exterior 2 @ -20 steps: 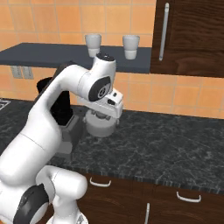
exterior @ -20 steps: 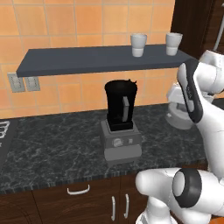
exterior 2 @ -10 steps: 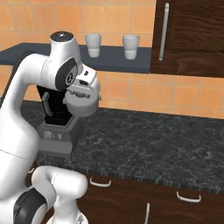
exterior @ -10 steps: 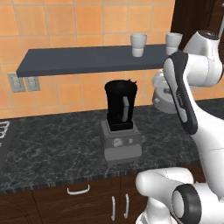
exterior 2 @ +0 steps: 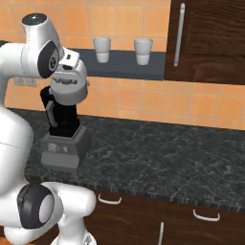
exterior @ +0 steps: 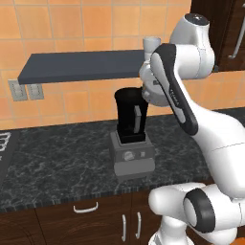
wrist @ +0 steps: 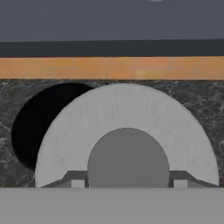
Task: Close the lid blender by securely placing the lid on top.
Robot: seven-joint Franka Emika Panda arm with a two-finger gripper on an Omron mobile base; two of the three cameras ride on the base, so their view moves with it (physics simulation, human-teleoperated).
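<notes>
Pincer is gripping the lid by its raised middle knob — in the hand view the two dark fingertips are sitting tight against either side of that knob, with the grey disc spreading out around them. The lid is hanging in the air, clear of the worktop, up beside the top of the blender and below the dark shelf.

Judging the progress: the pick-up looks done and the carry is well along, but the placing is not. In the hand view the jar's black mouth is showing to the left of the lid, only partly covered by it, so the lid is not yet centred over the opening. In the right base view the lid is sitting at the jar's upper right, tilted rather than flat, and appears to be just above the rim — whether it is touching the rim I cannot tell.

What is left, as I judge it: sliding the lid across until it is covering the mouth, levelling it, lowering it onto the jar and pressing it home, then letting go.
</notes>
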